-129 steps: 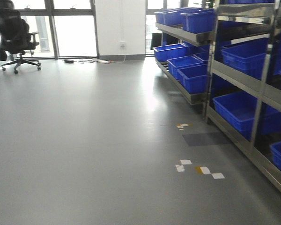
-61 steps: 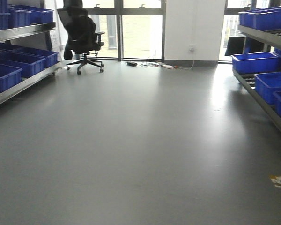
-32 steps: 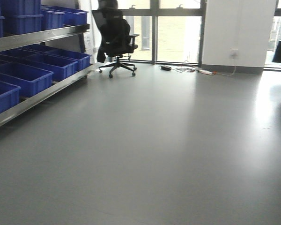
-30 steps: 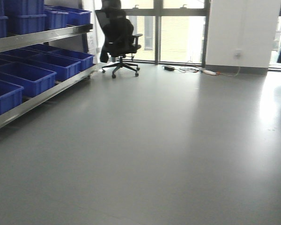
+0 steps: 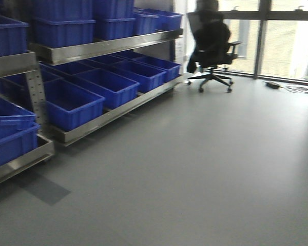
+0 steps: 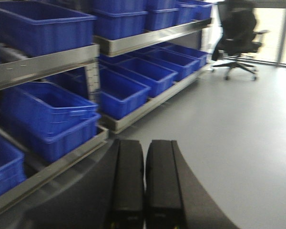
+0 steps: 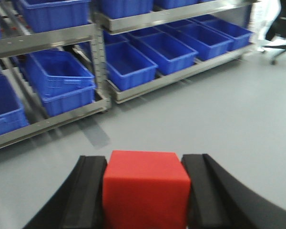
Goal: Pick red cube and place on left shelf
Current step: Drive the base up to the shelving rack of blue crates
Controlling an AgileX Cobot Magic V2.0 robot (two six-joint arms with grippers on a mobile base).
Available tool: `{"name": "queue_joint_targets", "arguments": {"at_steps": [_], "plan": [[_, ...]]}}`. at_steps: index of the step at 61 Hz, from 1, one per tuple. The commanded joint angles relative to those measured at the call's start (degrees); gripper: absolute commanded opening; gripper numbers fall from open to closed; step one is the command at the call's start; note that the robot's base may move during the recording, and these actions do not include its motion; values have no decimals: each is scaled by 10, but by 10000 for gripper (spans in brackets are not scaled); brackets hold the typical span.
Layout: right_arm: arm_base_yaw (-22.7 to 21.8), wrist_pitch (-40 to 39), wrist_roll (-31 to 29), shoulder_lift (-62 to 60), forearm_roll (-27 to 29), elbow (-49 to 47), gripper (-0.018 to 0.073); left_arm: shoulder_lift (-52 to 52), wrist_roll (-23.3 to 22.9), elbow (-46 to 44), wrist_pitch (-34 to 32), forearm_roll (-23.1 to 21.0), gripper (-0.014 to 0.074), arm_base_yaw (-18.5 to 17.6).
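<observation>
Scene: We see a room w/ a smooth grey floor (image 5: 205, 164), a long metal rack on the left and bright windows (image 5: 287, 46) at the back. All three views are a bit blurred.

Right tool (image 7: 145, 202): Seen from the right wrist cam, its two black fingers (image 7: 88, 191) pinch a block, one finger on each side face.

Red cube (image 7: 144, 179): A plain bright-red block held between the right tool's fingers, up off the floor. It is well apart from the rack, w/ bare floor in between.

Left tool (image 6: 144, 181): In the left wrist cam its two black fingers (image 6: 127, 181) are pressed together side by side, w/ nothing between them.

Left shelf (image 5: 100, 48): A stainless-steel rack w/ flat brushed front rails and a perforated upright post. It runs along the left from the foreground back toward the windows, w/ at least two levels in view.

Crates (image 5: 72, 102): Big blue plastic bins fill both levels. In the bay nearest us, two sit stacked one on the other.

Chair (image 5: 211, 46): A black office chair on wheels stands at the far end of the rack, in front of the windows.

Floor patch (image 5: 41, 187): A darker grey rectangle on the floor just beside the rack's near end.

Cables (image 5: 292, 88): Some lie on the floor by the windows; we can't make out more.
</observation>
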Motion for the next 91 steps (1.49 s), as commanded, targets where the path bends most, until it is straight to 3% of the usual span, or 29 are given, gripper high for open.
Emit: {"name": "queue_joint_targets", "arguments": {"at_steps": [1,91], "plan": [[0,-48,-4,4,-8,-14,79,-8,0,13,-50,-4,102,-3],[0,-48,-4,4,-8,-14,79,-8,0,13,-50,-4,102,-3]]}}
